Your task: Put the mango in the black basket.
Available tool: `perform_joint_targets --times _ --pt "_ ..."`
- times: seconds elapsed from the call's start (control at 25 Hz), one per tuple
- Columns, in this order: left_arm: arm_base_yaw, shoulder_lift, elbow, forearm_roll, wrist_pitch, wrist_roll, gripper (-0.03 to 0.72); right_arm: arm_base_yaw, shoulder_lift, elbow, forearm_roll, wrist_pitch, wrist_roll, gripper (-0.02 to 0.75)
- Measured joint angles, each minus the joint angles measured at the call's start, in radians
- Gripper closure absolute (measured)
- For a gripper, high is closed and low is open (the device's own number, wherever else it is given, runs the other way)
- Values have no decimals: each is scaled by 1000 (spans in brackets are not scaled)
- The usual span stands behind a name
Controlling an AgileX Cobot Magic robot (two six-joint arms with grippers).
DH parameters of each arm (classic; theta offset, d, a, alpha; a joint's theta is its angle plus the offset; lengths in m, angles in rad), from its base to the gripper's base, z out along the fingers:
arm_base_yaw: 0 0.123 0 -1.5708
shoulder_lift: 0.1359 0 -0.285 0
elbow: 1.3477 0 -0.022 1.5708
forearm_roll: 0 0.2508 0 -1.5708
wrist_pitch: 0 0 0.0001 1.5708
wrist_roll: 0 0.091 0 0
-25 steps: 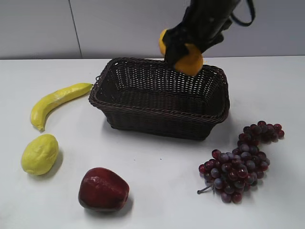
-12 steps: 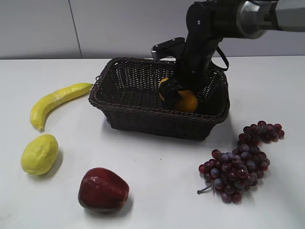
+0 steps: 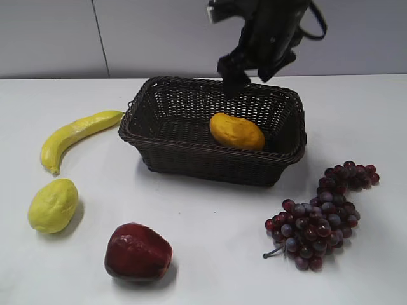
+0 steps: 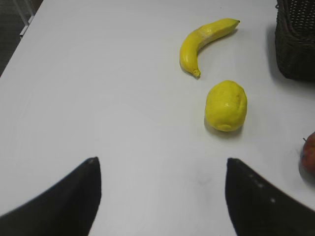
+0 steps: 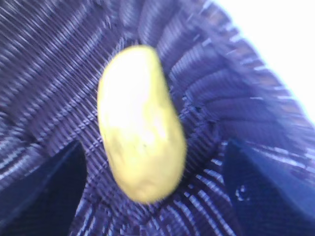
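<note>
1. The large rectangular dark woven wicker basket with a braided rim (image 3: 166, 136) stands toward the rear edge of the white worktop (image 3: 210, 222), roughly at its middle. Its sloped walls and ribbed floor fill the right wrist view.

2. The right gripper (image 3: 249, 67), on a black arm, hangs above the basket's rear rim, clear of everything. In the right wrist view its two dark fingers (image 5: 47, 182) stand wide apart with nothing between them: it is empty and spread.

3. The bunch of dark red grapes (image 3: 321, 219) lies toward the front right corner, apart from the basket.

4. The long curved yellow banana (image 3: 73, 136) lies toward the left edge, its tip close to the basket's left end without touching it, as far as can be told.

5. The glossy dark red apple (image 3: 138, 251) sits by the front edge, left of middle.

6. The smooth oblong orange-yellow mango (image 3: 236, 131) lies on the basket floor, right of its centre, untouched by either gripper.

7. The pale yellow lumpy lemon-like fruit (image 3: 53, 204) sits near the front left corner.

8. The left gripper (image 4: 162, 196) hovers over bare worktop at the left side, fingers apart, holding nothing.

9. Judgement: the placing step looks finished, the mango being inside and free. What is left is to take the right arm up and away without catching the rim.
</note>
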Motion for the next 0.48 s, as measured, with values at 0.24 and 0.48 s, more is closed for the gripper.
perform_joint_targets --times 0.24,0.48 --pt "0 0 1 0 0 0 99 0 -271 -7 -72 170 93 87" --pt "0 0 1 0 0 0 99 0 -590 113 -84 189 172 112"
